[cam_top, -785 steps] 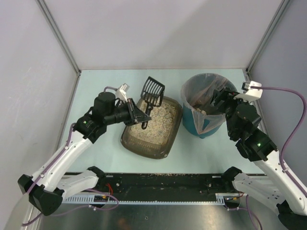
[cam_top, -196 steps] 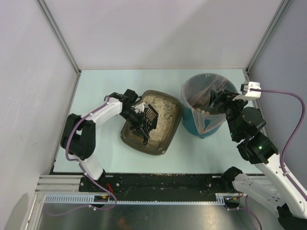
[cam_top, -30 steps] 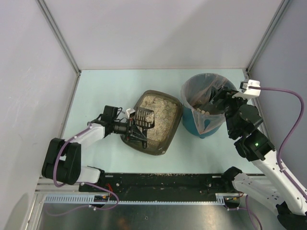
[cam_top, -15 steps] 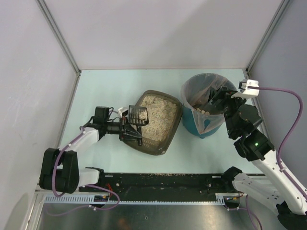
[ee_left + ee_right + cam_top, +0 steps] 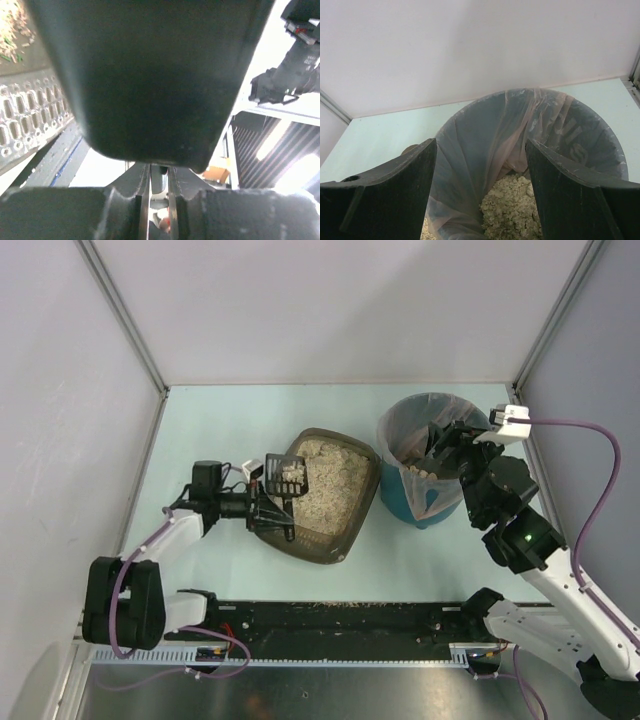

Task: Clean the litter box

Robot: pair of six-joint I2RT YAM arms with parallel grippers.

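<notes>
The litter box point(image 5: 318, 553), a dark brown tray of beige litter, lies mid-table. My left gripper point(image 5: 262, 508) is at its left rim, shut on the handle of the black slotted scoop point(image 5: 283, 476). The scoop head is raised over the tray's left edge with some litter on it. In the left wrist view the scoop's dark body point(image 5: 150, 75) fills the frame, and its handle is pinched between the fingers point(image 5: 143, 200). My right gripper point(image 5: 441, 450) hangs open over the teal bin point(image 5: 432, 502), and nothing sits between its fingers point(image 5: 395, 190).
The bin's clear bag liner point(image 5: 485, 145) holds a heap of dumped litter point(image 5: 512, 212). Enclosure walls and metal posts stand close on the left, right and back. A perforated rail point(image 5: 300, 652) runs along the near edge between the arm bases.
My left gripper has lowered the scoop and turned it, shifting only slightly leftward. The right gripper has barely shifted over the bin.
</notes>
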